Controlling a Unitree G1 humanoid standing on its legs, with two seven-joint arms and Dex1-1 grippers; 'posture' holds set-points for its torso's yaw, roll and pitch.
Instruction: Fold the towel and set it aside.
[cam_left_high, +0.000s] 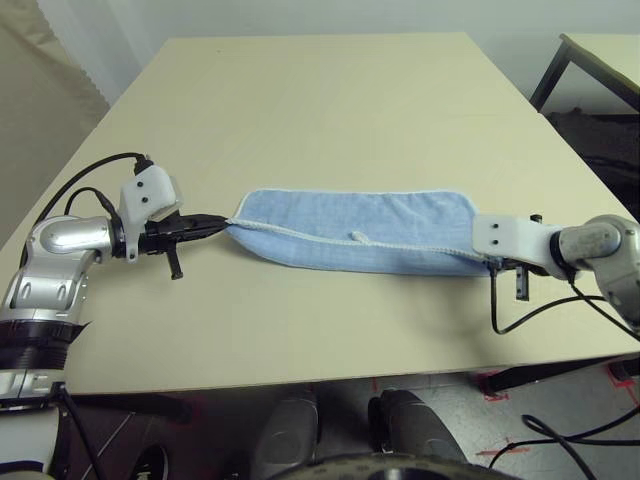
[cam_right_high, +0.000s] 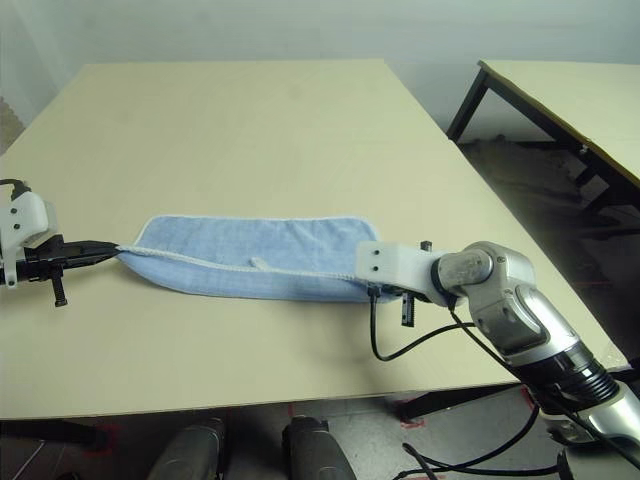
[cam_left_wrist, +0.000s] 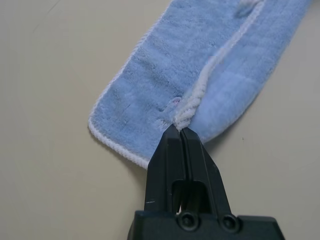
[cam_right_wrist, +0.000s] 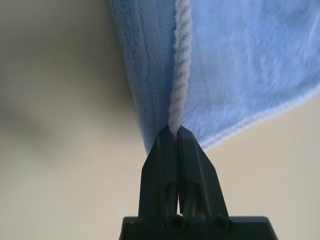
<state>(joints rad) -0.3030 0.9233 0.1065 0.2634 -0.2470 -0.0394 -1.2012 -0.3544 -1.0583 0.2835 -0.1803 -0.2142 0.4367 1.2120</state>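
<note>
- Two grippers hold the towel (cam_left_high: 350, 232), one at each short end, and its near edge is stretched between them, raised off the table (cam_left_high: 320, 110) and only partly folded over toward the far edge.
- Taking the towel as the landmark: the left gripper (cam_left_wrist: 180, 131) is at its left end with its black fingers pressed together on the white stitched edging, right at the corner where the cord bunches up.
- At the towel's right end the right gripper (cam_right_wrist: 174, 131) is likewise closed tight on the white edging, pinching the hem where it runs off the cloth.
- Between the two ends the top edge sags in a shallow curve, with a small white tag (cam_left_high: 357, 237) near the middle of that edge.
- The cloth looks to be soft, light terry: I judge it will drape and droop wherever it is unsupported, with no stiffness to hold a fold by itself.
- Its nap should give fair friction, so slipping seems unlikely, but each pinch is thin, on the corded hem alone, and a sharp tug could pull the cord free.
- Best holds are probably these hemmed corners, since the stitched cord is the firmest part and lets the held edge be carried over.
- For the next fold I would bring one end over to meet the other, keeping light tension so the middle does not bunch.
- Nothing fragile here; a drop would only cost neatness.
</note>
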